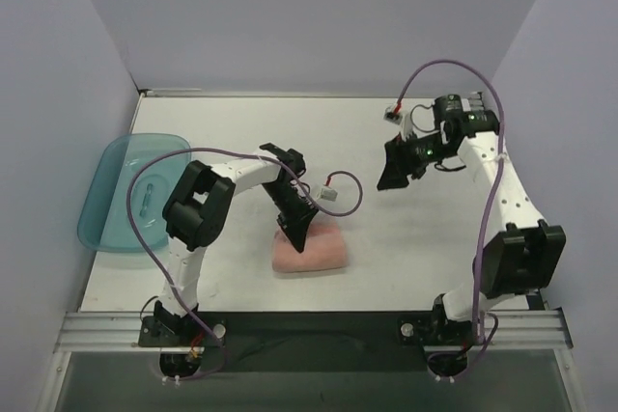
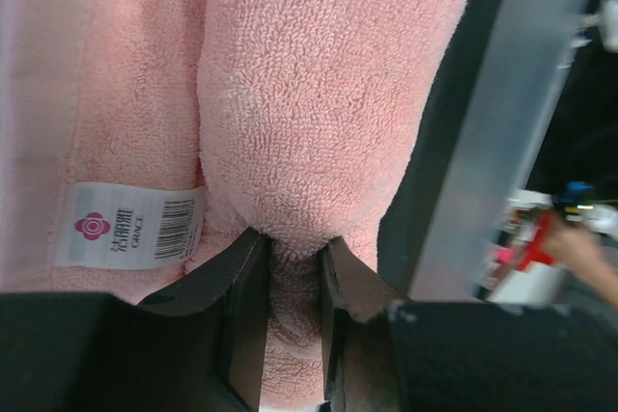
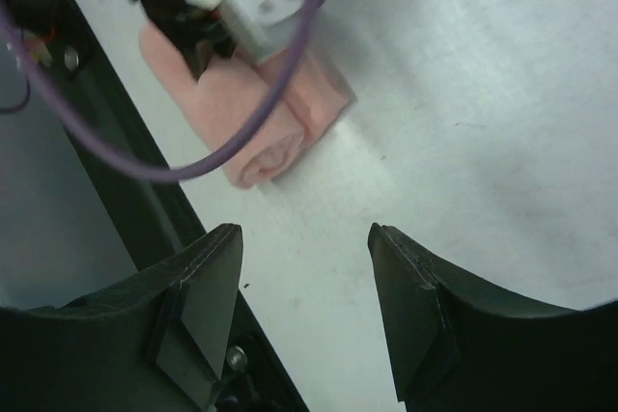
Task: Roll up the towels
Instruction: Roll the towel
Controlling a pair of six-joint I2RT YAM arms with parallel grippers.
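Observation:
The salmon-pink towel [image 1: 311, 251] lies as a thick roll near the table's front edge, between the two arm bases. My left gripper [image 1: 297, 231] reaches down onto the roll's left part. In the left wrist view the left gripper [image 2: 293, 241] is shut on a fold of the towel [image 2: 309, 94], with terry cloth squeezed between the black fingers. A white care label [image 2: 130, 224] shows on the flat layer beside the roll. My right gripper [image 1: 390, 178] hangs above the table to the right, open, apart from the towel. The right gripper [image 3: 304, 238] holds nothing, and the rolled towel [image 3: 256, 118] lies beyond its fingers.
A translucent teal tray [image 1: 130, 190] sits at the table's left edge. A purple cable [image 3: 193, 166] from the left arm loops over the towel. The aluminium rail [image 1: 309, 327] runs along the front edge. Grey walls close in the left, back and right.

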